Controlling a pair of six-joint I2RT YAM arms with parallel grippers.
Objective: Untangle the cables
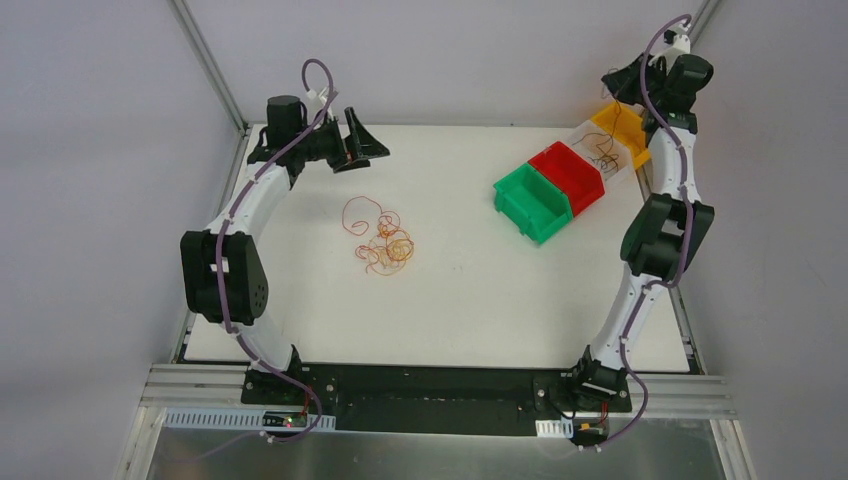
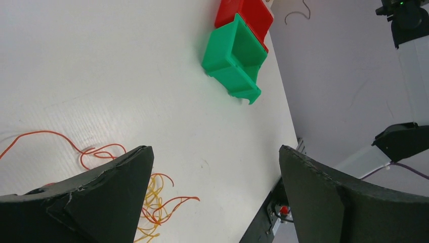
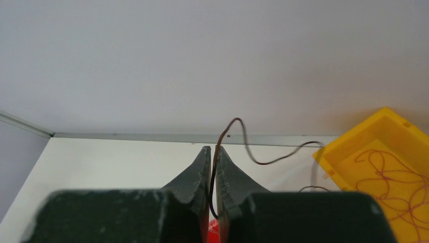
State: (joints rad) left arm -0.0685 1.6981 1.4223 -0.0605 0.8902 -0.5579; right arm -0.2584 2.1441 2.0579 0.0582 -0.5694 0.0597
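Setting: a white tabletop (image 1: 470,310) seen from above, with two white and black robot arms bolted at its near edge.

Left arm pose: it bows out over the table's left edge, elbow to the left. The forearm reaches to the far left corner and the wrist turns toward the middle of the table.

Left gripper (image 1: 362,138): released, its two black fingers spread wide with nothing between them. It hangs above the table, just beyond the far side of the wire pile.

Right arm pose: it climbs along the right edge to the far right corner, with the wrist raised over the row of bins.

Right gripper (image 3: 213,151): clenched to a narrow slit on one thin dark brown wire (image 3: 238,124). The wire runs up between the fingertips, arches over and trails right toward the yellow bin.

Task's thing: a loose tangle of hair-thin curly cables (image 1: 383,243) in red, orange and yellow lies on the table left of centre, with one orange loop at its far left side.

Bins: a green plastic bin (image 1: 548,225), a red plastic bin (image 1: 585,190), a pale plastic bin and a yellow plastic bin (image 1: 612,118) sit in a diagonal row at the far right, the green nearest.

Yellow bin contents: thin reddish-brown curly wires.

Between red and yellow bins: more dark curly wire in a pale plastic bin.
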